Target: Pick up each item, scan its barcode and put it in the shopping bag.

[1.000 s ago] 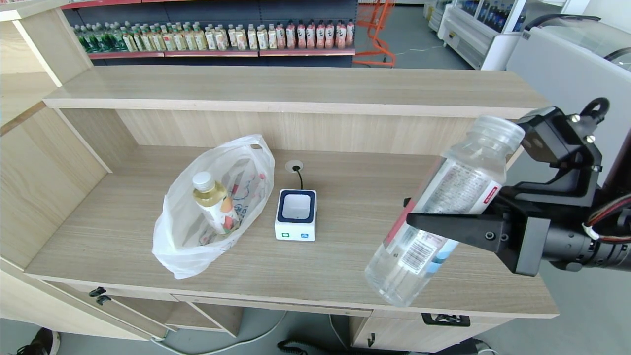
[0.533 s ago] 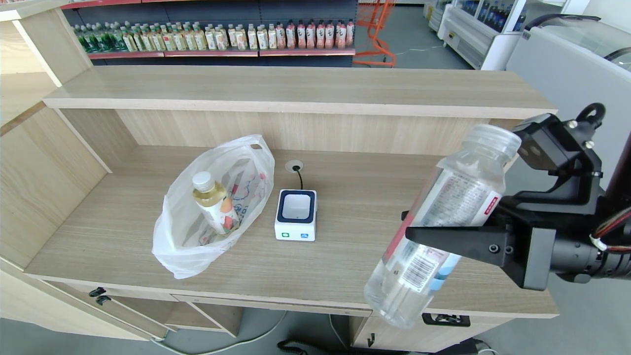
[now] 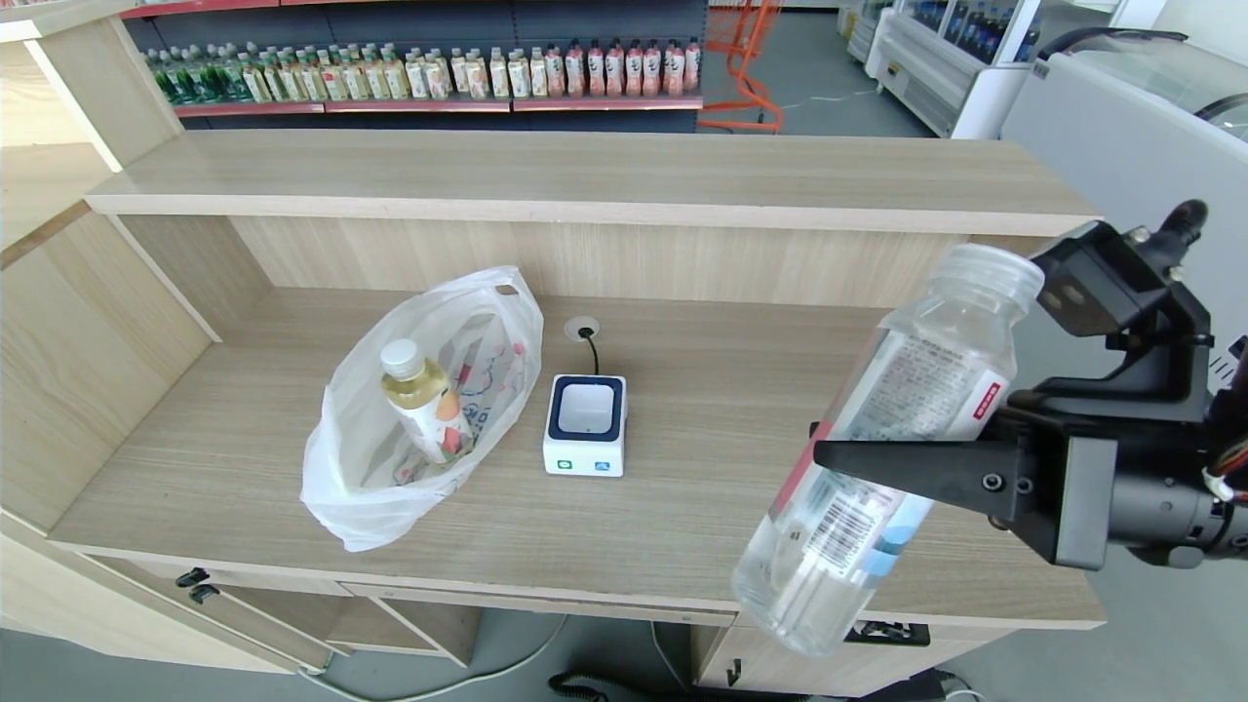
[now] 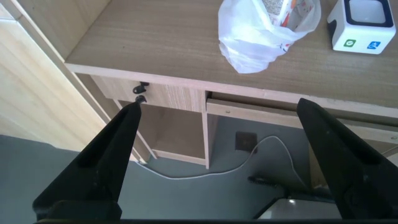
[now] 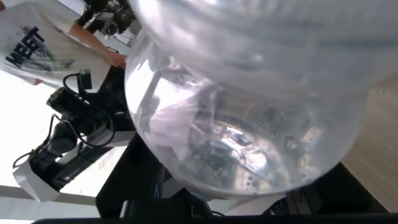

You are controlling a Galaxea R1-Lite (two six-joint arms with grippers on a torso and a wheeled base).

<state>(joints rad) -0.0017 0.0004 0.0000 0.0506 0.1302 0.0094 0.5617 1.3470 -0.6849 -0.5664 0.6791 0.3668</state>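
Clear plastic water bottle (image 3: 916,390), tilted, over light wooden counter (image 3: 682,507), right end.
Right gripper (image 3: 827,444) pinches it; left gripper (image 4: 219,107) fingers spread, empty.

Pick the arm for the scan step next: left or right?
Right. The right gripper is shut on the water bottle, held tilted above the counter at its right end, barcode showing, with the scanner to its left. The left gripper hangs open and empty in front of the counter.

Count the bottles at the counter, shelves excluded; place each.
2. One clear bottle in the right gripper near the right end of the counter; one yellow-drink bottle in the white bag. The bag may hide more.
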